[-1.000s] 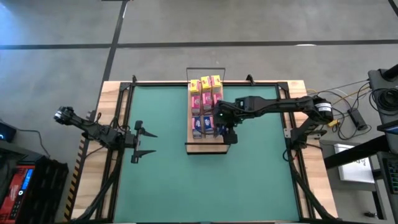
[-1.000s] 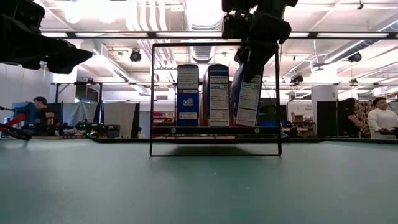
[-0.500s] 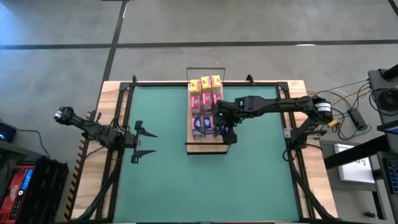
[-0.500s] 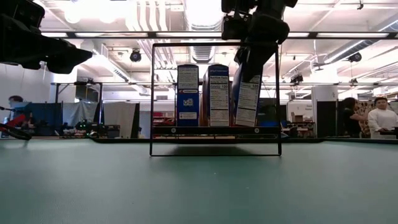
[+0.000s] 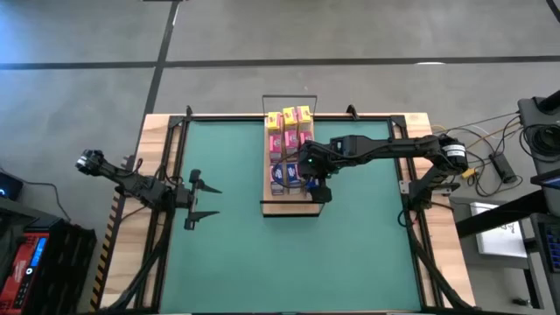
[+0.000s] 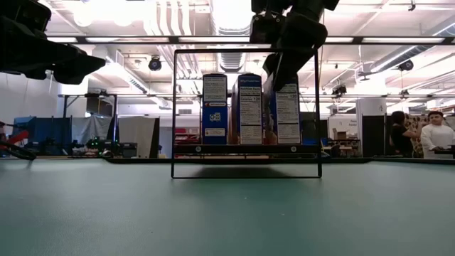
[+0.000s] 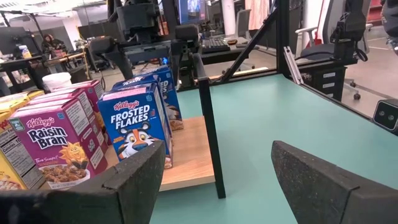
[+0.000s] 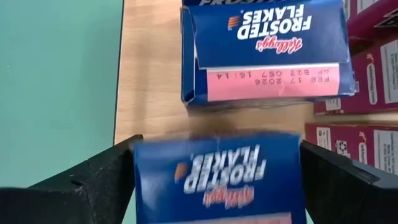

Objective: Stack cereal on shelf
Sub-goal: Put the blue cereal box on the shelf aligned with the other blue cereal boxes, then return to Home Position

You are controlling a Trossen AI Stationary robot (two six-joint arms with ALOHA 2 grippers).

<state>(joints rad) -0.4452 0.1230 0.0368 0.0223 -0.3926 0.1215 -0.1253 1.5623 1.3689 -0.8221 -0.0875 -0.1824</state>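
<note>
The shelf [image 5: 284, 203] is a wooden plank with black wire end frames, lying mid-table. On it stand rows of cereal boxes: yellow [image 5: 287, 116] at the far end, then pink [image 5: 284, 140], then blue [image 5: 280, 172]. My right gripper [image 5: 307, 178] is shut on a blue Frosted Flakes box [image 8: 217, 171] and holds it upright at the plank's near end, beside two other blue boxes [image 6: 249, 107]. In the low view the held box [image 6: 286, 110] stands level with them. My left gripper [image 5: 206, 200] is open and empty, left of the shelf.
The green table [image 5: 236, 254] has wooden side rails and black frame bars. The left wrist view shows blue boxes [image 7: 137, 124], a pink Raisin Bran box [image 7: 56, 143] and the wire frame post [image 7: 208, 124]. People stand in the room behind [image 6: 435, 135].
The held blue box was tilted. It now stands upright and its base is a little farther from the other blue boxes. The left arm has not moved.
</note>
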